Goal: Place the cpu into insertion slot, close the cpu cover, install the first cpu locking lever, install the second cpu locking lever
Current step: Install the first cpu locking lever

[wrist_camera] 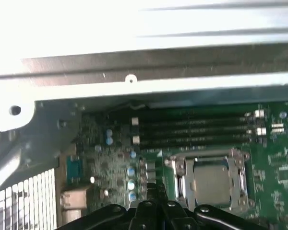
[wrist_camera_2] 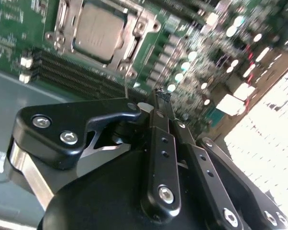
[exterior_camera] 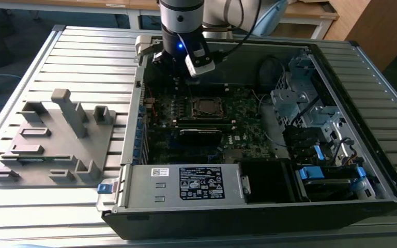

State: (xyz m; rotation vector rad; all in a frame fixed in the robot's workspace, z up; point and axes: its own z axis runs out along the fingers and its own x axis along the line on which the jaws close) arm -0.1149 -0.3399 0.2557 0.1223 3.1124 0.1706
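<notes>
The cpu (exterior_camera: 204,107) lies flat in the insertion slot (exterior_camera: 193,114) on the green board, its silver-grey top showing in both wrist views (wrist_camera_2: 98,31) (wrist_camera: 211,182). The cpu cover (wrist_camera_2: 130,45) (wrist_camera: 180,178) lies down around it as a silvery frame. My gripper (exterior_camera: 176,72) hangs over the board at the case's far side, a short way from the socket. Its black fingers (wrist_camera_2: 162,103) are shut together with nothing between them, and their tips (wrist_camera: 156,189) point at the board beside the socket. A thin metal rod (wrist_camera_2: 127,84) rises near the socket's corner, close to the fingertips.
Long black memory slots (wrist_camera: 192,127) run beside the socket. The open case holds a power supply (exterior_camera: 184,183) at the near side and drive bays (exterior_camera: 309,119) on the exterior view's right. A grey fixture plate (exterior_camera: 54,139) lies outside on the exterior view's left.
</notes>
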